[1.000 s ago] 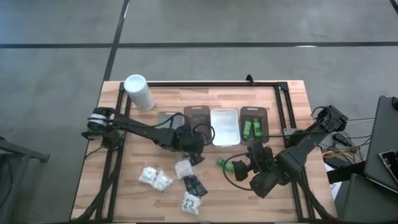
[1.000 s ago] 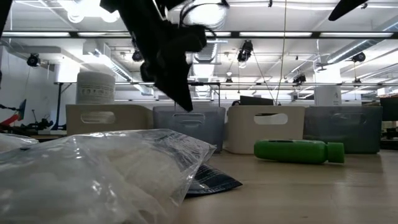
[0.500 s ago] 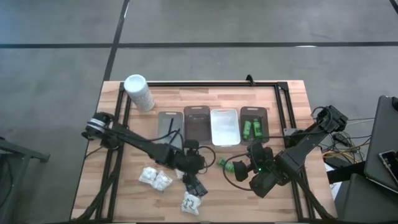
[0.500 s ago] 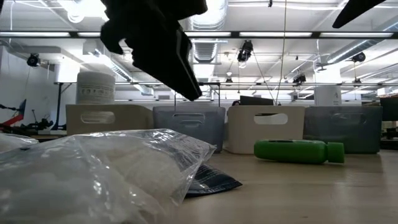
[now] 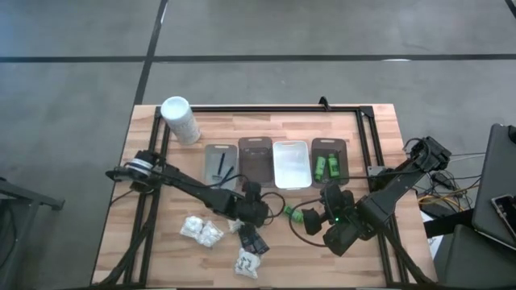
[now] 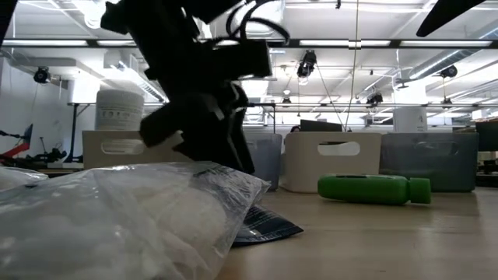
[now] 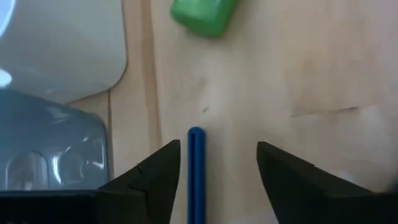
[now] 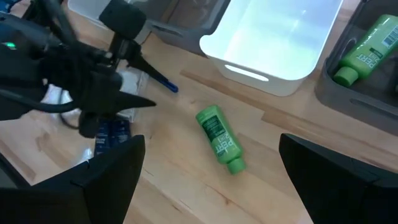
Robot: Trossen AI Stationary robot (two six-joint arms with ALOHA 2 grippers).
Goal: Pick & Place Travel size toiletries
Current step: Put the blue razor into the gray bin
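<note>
My left gripper [image 7: 217, 171] stands open low over the table, one finger on each side of a thin dark blue stick [image 7: 196, 168] that lies flat on the wood, close to one finger. In the high view this gripper [image 5: 251, 209] is near the table's middle, in front of the trays. A green bottle [image 5: 289, 212] lies on its side just to its right. My right gripper [image 8: 211, 186] waits wide open to the right of that bottle [image 8: 219, 140]. Two green bottles [image 5: 325, 167] lie in the rightmost tray. White packets [image 5: 201, 230] and black sachets [image 5: 254, 240] lie nearer the front.
Four trays stand in a row behind the grippers: a grey one [image 5: 211, 153] with dark sticks in it, a brown one [image 5: 256, 165], a white one [image 5: 292, 163] and a dark one [image 5: 342, 165]. A tall white container [image 5: 179, 118] stands at the far left.
My left gripper has moved from the trays toward the table's near edge and come down close to the table. Its fingers have opened on the way. The things on the table have stayed in place.
</note>
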